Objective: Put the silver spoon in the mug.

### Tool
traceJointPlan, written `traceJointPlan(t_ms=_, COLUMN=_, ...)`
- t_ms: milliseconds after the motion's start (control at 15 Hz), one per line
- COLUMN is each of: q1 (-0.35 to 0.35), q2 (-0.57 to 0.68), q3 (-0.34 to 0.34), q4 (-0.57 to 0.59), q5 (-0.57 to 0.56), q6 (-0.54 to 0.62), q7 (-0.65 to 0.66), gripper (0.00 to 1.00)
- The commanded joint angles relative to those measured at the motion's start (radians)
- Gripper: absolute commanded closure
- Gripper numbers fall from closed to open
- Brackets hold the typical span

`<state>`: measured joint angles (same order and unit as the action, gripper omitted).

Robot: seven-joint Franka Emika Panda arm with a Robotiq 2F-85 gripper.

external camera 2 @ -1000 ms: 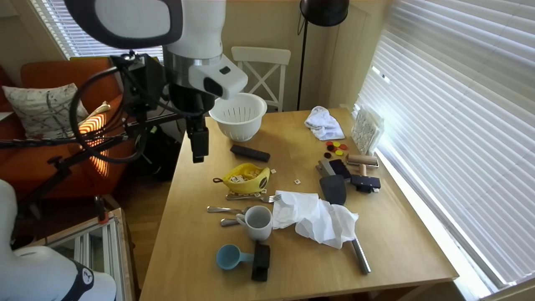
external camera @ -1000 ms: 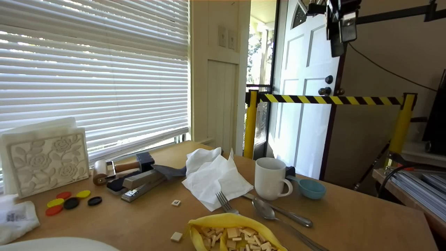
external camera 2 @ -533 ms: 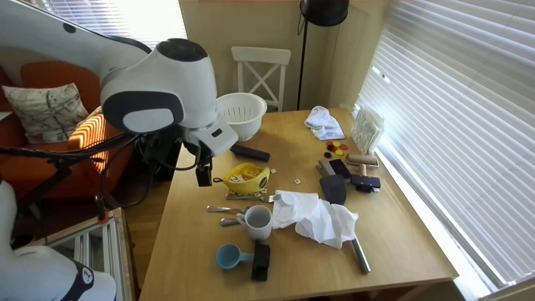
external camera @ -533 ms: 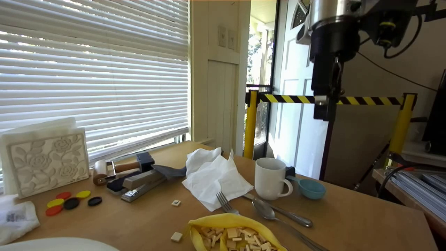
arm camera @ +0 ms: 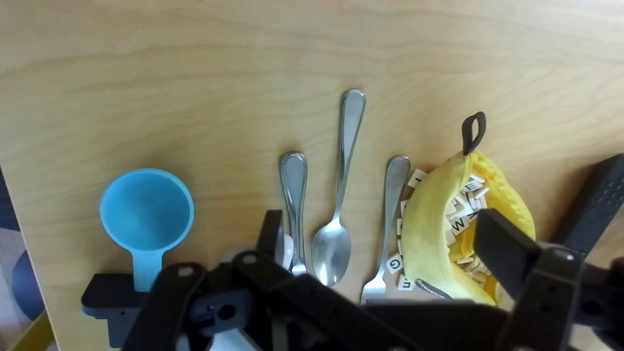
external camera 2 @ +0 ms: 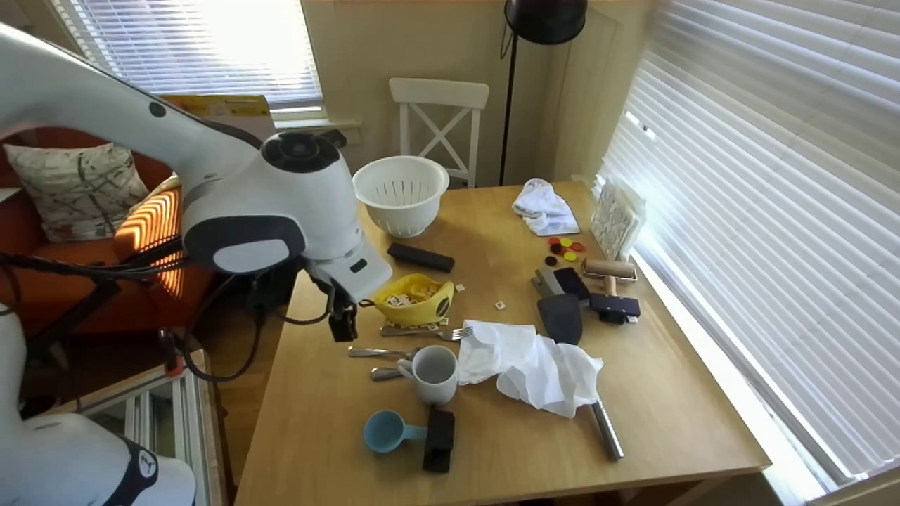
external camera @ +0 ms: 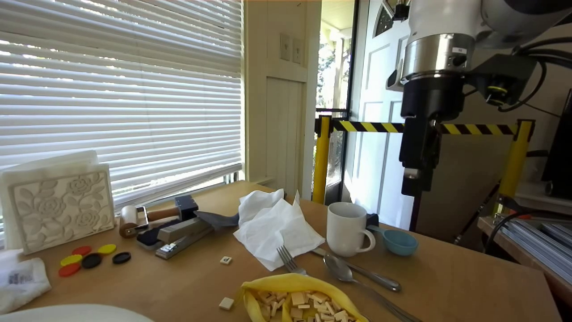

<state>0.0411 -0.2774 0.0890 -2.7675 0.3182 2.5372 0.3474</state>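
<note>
The silver spoon [arm camera: 341, 190] lies flat on the tabletop [arm camera: 219, 87], near the white mug [external camera 2: 436, 383], which stands upright. The wrist view shows the spoon from its round end to the tip of its handle. In an exterior view the mug covers most of the round end, so mainly the spoon's handle [external camera 2: 373, 351] peeks out. In an exterior view the round end [external camera: 338, 267] is easy to see, but the bottom edge cuts off the handle.

The end effector [arm camera: 387, 237] hangs in the air over the tabletop. The wrist view shows its two fingers [arm camera: 502, 243] spread wide apart, and the spoon shows between them. From both exterior views alone, I cannot tell how far apart they are. The wrist view hides most of the mug behind the end effector, and just bits of white show.

A fork [arm camera: 389, 217] lies on one side of the spoon, next to a yellow banana pouch [arm camera: 424, 234] with letter tiles [arm camera: 459, 225] inside. In an exterior view the pouch [external camera: 290, 281] covers part of the fork's handle. On the spoon's other side is another long piece of silver cutlery [arm camera: 295, 204]. A white paper napkin [external camera: 277, 228] lies just beside the mug in both exterior views.
</note>
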Motion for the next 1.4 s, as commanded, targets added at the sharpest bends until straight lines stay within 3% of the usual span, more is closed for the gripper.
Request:
traceJointPlan(t_ms=0, q1=-0.037, q2=0.072, q3=0.051, q4=0.014, q5=-0.103, q6=0.067, q7=0.146, gripper=0.0)
traceJointPlan(t_ms=267, q1=-0.071, q2=0.218, q3=0.111, q4=0.052, q5=-0.24, q6=0.152, q7=0.426, gripper=0.0)
traceJointPlan(t_ms=533, q1=-0.026, q2=0.328, q3=0.08, q4=0.091, q5=-0.336, q6=0.174, q7=0.65, gripper=0.0)
traceJointPlan(t_ms=933, q1=0.061, q2=0.456, q3=0.035, q4=0.136, q5=-0.308, q6=0.279, q7=0.646, gripper=0.0)
traceJointPlan(t_ms=1333, q1=0.113, q2=0.541, q3=-0.014, q4=0.178, q5=-0.306, q6=0.282, q7=0.557, gripper=0.0)
